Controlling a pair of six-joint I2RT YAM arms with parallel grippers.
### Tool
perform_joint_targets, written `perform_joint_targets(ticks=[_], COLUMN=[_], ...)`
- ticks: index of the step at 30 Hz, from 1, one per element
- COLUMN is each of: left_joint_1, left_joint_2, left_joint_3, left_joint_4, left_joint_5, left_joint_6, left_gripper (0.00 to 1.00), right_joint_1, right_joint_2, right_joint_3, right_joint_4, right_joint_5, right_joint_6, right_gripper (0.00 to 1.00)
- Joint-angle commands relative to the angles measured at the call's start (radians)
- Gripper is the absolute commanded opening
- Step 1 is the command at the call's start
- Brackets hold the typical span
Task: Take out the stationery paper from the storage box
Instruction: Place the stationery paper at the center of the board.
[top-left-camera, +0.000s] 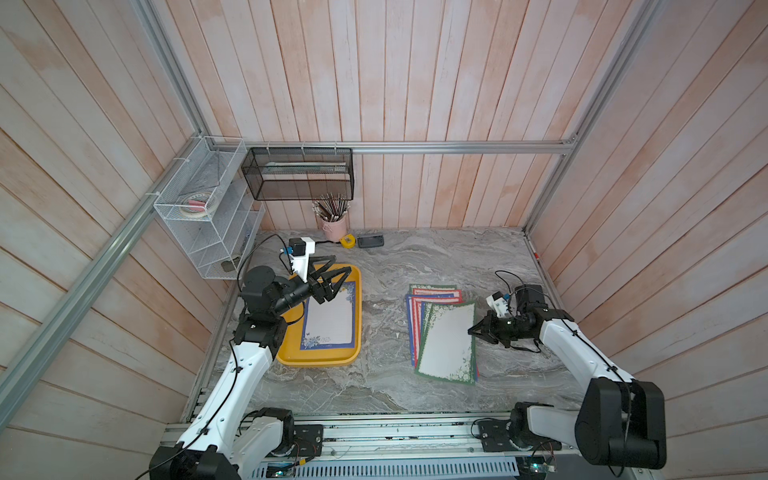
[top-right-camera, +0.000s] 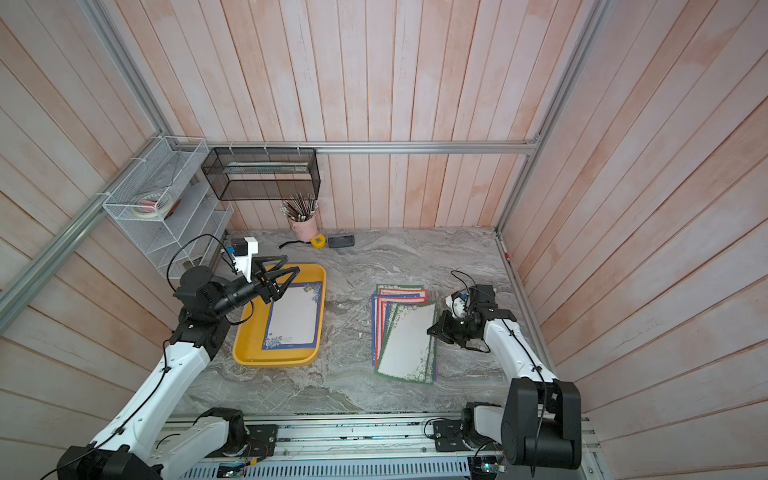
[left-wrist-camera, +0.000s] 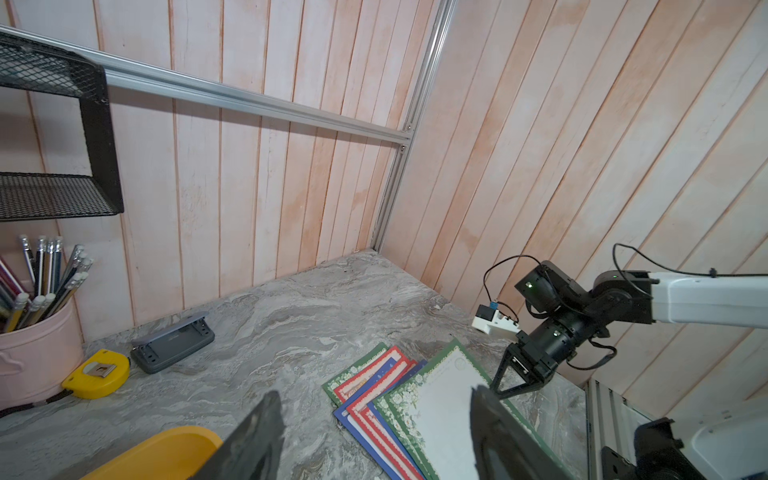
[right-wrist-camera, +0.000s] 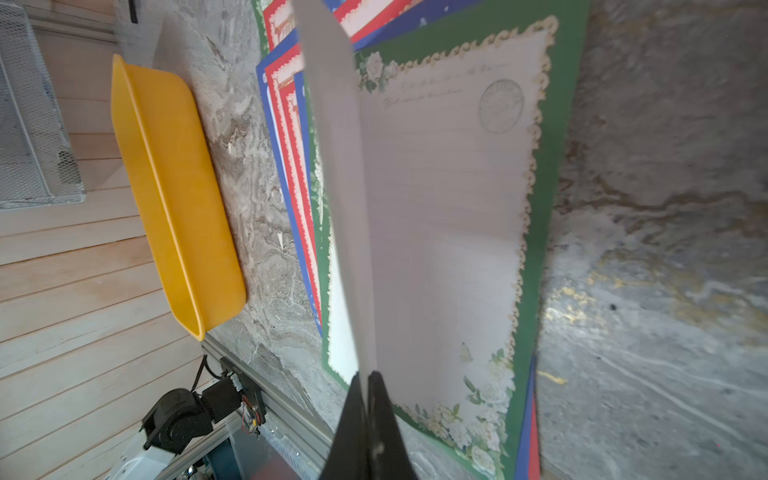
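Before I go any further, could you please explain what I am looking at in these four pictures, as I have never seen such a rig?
Two robot arms, left and right, stand at a marble table. Two pictures look down from overhead, side by side; the other two come from a camera on each arm's wrist. A yellow tray holds one blue-bordered sheet; a pile of bordered sheets lies apart on the table. The left pincer hangs open over the tray, empty. The right pincer is shut on the edge of a sheet atop the pile.

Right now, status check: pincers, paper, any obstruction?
Left pincer open above the tray. Right pincer shut on the top sheet of the pile. One blue-bordered sheet in the tray. Nothing lying on it.
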Motion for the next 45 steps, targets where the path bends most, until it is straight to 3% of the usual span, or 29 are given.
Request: perform_joint_targets(ticks=[1,11,12,15,19,28,31,36,41,45], left_joint_1=[-0.002,-0.002,0.000,0.000,0.002,0.003,0.010,0.053,0.107,0.118], left_joint_2=[-0.010,0.025,0.033,0.057,0.094,0.197,0.252,0.326,0.390,0.434], left_joint_3=[-0.019,-0.018,-0.013,0.000,0.022,0.075,0.111,0.146,0.168,0.179], left_joint_4=[-0.037,-0.123,-0.136,-0.173,-0.234,-0.353,-0.419,-0.492,-0.524,-0.555], left_joint_5=[-0.068,-0.198,-0.211,-0.251,-0.301,-0.433,-0.487,-0.531,-0.531,-0.545], left_joint_6=[0.040,0.090,0.093,0.100,0.107,0.114,0.110,0.085,0.051,0.057], left_gripper=[0.72,0.72,0.72,0.72,0.72,0.72,0.72,0.72,0.72,0.72], right_joint_1=[-0.006,-0.007,-0.006,-0.008,-0.011,-0.006,0.064,0.311,0.525,0.640], right_joint_2=[0.019,0.056,0.058,0.057,0.038,-0.072,-0.071,0.021,0.144,0.258], right_joint_3=[0.016,0.048,0.053,0.061,0.076,0.229,0.340,0.504,0.571,0.605], right_joint_4=[-0.027,-0.004,-0.002,0.008,0.005,-0.073,-0.111,-0.118,0.019,0.163], right_joint_5=[0.084,0.163,0.176,0.224,0.304,0.497,0.590,0.712,0.687,0.589], right_joint_6=[-0.020,-0.005,-0.003,0.011,0.027,0.053,0.060,0.098,0.151,0.187], right_gripper=[0.03,0.10,0.13,0.34,0.50,0.58,0.58,0.58,0.58,0.58])
